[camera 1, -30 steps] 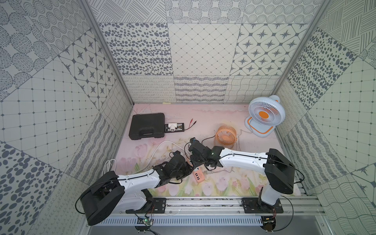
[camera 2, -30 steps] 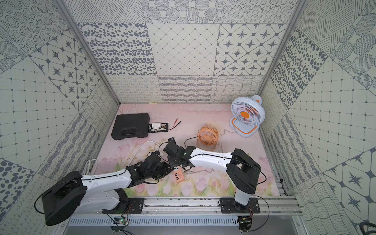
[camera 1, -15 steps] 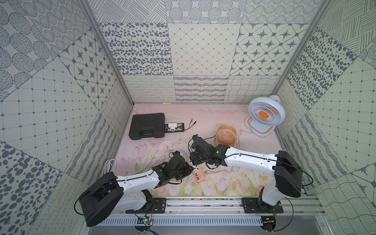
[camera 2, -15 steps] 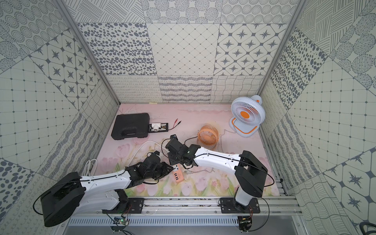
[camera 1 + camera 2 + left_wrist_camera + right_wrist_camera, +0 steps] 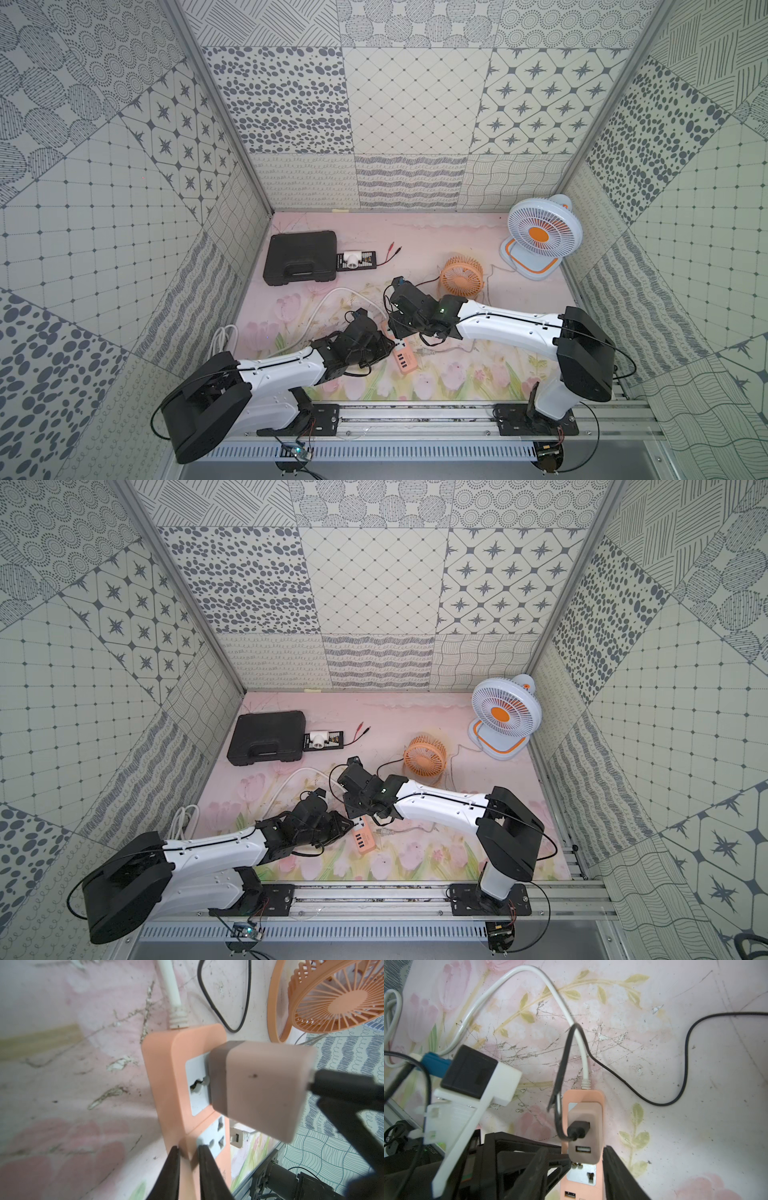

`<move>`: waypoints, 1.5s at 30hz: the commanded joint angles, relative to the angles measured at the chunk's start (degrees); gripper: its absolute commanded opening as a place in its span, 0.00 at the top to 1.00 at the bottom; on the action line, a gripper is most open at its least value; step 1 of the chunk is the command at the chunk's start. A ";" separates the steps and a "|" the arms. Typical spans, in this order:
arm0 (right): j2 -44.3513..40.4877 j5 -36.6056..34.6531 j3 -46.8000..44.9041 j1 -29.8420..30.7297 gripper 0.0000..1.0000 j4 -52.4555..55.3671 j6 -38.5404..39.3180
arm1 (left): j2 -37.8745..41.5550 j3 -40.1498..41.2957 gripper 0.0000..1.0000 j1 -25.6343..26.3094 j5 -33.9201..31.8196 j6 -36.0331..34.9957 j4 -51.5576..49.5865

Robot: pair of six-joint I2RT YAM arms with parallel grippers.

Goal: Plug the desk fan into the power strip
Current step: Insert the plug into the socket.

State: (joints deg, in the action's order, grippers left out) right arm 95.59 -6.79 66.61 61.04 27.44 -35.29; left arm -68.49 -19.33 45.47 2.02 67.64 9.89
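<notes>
Flat on the table (image 5: 432, 241), near the front middle and between the two arms: the power strip (image 5: 404, 358), with a thick white cord (image 5: 169, 980) off its far end. Seated in the socket nearest that cord, a pinkish charger block (image 5: 595, 1126), with a black cable (image 5: 578, 1129) plugged into its upper face and looping away over the table toward the small orange fan (image 5: 462, 277). Beside the second socket, pinched together on the strip's long edge, the left claw (image 5: 188, 1147). Up by the top of the charger block, the right claw (image 5: 585, 1155), part open and not holding it. Just beside the strip, loose on the table, a small white plug (image 5: 423, 353) on a thin pale wire. Farther back at the right, upright, a white fan (image 5: 544, 235) with an orange hub; at the back left, a black case (image 5: 300, 257), lid shut.
</notes>
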 commanded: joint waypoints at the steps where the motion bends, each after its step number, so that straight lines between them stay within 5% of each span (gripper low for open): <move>1: 1.74 -1.22 1.80 -0.03 0.52 0.42 0.75 | -0.38 0.64 0.78 -0.41 -2.38 -1.39 -5.59; 19: 4.95 -3.85 3.97 0.84 0.67 3.85 1.55 | -1.01 0.43 0.78 -0.34 -2.39 -1.39 -5.34; 34: 6.09 -5.37 4.49 2.72 0.94 4.97 1.63 | -1.53 0.08 0.80 -0.39 -2.30 -1.54 -4.99; 45: 7.86 -8.54 6.16 4.13 1.00 7.56 2.05 | -1.10 0.27 0.81 -0.36 -2.81 -1.36 -5.41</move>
State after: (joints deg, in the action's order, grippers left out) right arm 101.51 -14.15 71.35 64.12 33.23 -33.82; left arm -69.14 -19.40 45.47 2.02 67.66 10.90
